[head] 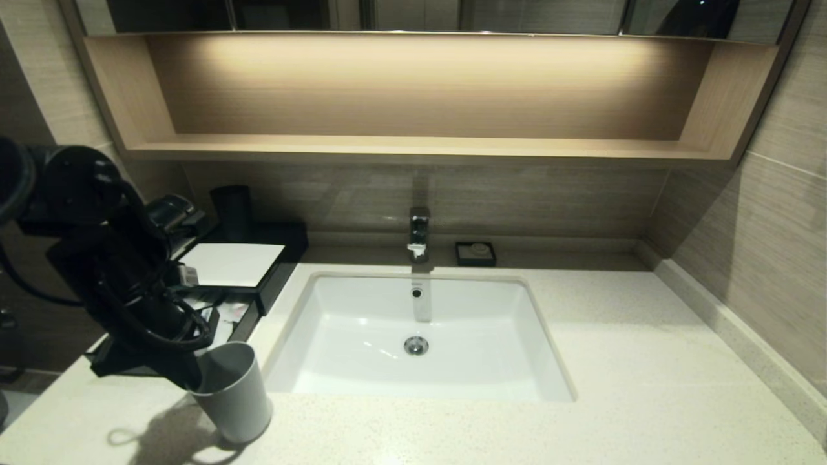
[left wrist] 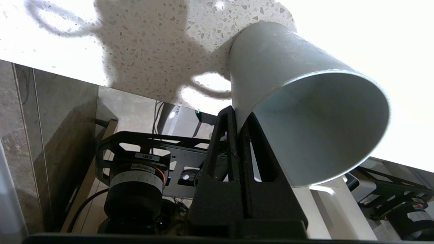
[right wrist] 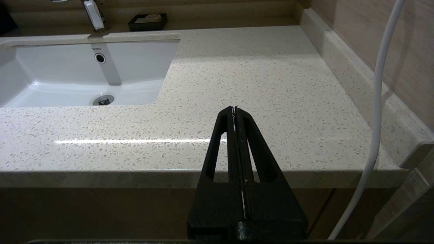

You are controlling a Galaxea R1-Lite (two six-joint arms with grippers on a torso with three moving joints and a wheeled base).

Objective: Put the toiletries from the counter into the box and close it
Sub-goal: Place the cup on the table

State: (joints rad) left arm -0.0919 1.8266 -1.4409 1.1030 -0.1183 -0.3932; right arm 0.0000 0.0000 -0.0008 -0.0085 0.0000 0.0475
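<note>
The black box with a white top panel stands at the counter's back left, its front drawer pulled out. Pale plastic-wrapped packets lie in the drawer, mostly hidden by my left arm. My left gripper is shut on the rim of a grey cup that stands on the counter in front of the drawer. In the left wrist view the fingertips pinch the cup's wall. My right gripper is shut and empty, just off the counter's front edge at the right.
The white sink basin takes up the counter's middle, with a chrome tap behind it and a small black soap dish to its right. A dark cup stands on the box. A white cable hangs by the right wall.
</note>
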